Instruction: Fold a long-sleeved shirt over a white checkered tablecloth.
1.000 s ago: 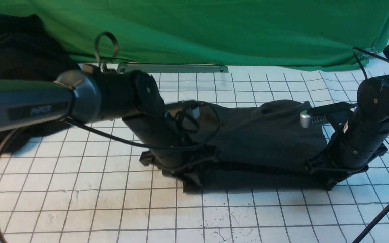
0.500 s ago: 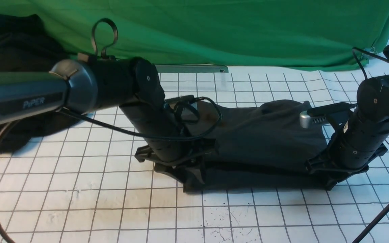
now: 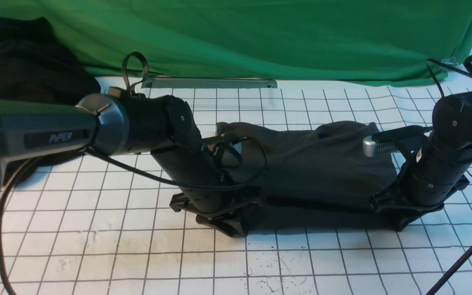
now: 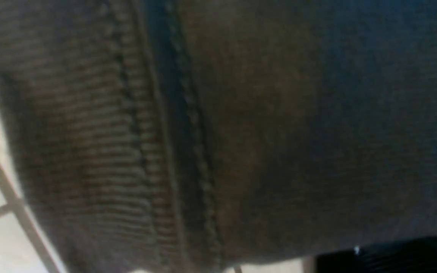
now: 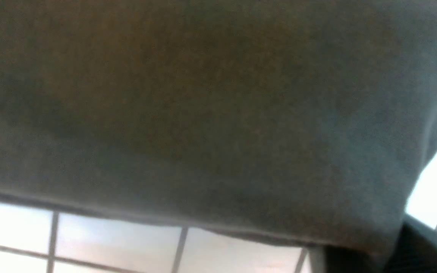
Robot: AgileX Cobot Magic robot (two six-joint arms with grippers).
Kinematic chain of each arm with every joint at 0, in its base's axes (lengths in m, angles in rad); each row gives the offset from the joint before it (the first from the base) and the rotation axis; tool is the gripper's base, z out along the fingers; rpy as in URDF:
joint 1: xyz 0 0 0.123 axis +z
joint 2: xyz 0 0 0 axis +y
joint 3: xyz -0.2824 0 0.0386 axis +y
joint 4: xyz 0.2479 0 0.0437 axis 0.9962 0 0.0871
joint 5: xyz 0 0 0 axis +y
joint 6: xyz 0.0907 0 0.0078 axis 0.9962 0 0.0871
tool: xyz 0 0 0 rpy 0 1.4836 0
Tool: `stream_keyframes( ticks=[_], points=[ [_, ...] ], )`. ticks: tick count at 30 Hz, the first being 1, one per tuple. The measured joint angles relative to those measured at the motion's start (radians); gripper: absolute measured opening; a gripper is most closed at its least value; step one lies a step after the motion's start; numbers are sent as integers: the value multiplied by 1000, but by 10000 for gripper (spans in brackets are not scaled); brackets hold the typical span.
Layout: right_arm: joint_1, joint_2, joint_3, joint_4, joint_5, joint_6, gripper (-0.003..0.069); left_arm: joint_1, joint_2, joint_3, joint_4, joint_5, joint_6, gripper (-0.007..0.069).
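Lying in the middle of the front frame, the long-sleeved shirt is bunched into a low rectangle on the white checkered tablecloth; the left gripper sits at its lower-left corner and the right gripper at its lower-right corner, both down among the fabric; whether either is pinching the cloth I cannot tell, the jaws being buried; both wrist views are filled with grey knit, a ribbed seam in one; a black heap of cloth lies upper left, before the green cloth.
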Motion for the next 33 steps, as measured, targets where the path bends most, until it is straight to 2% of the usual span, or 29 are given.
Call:
stream_keyframes(
  ticks=[1, 4, 12, 15, 20, 25, 29, 33],
  points=[
    [0, 0, 0, 0, 0, -7, 43, 1, -2, 0, 4, 1, 8, 52],
    [0, 0, 0, 12, 3, -12, 31, 1, -18, 0, 32, 17, 14, 24],
    [16, 0, 0, 75, 58, -39, 31, 4, -108, 0, 150, 84, -70, 24],
    [70, -2, 0, 75, 96, -41, 31, 3, -124, 18, 182, 150, -84, 24],
    [140, -3, 0, 65, 161, -43, 31, 3, -125, 79, 210, 158, -88, 24],
    [163, -3, 0, 63, 180, -39, 38, 3, -125, 93, 235, 159, -88, 24],
    [163, -3, 0, 63, 185, -37, 86, 3, -125, 93, 238, 159, -91, 25],
    [163, -3, 0, 67, 204, -37, 223, 3, -126, 93, 235, 158, -91, 58]
  ],
)
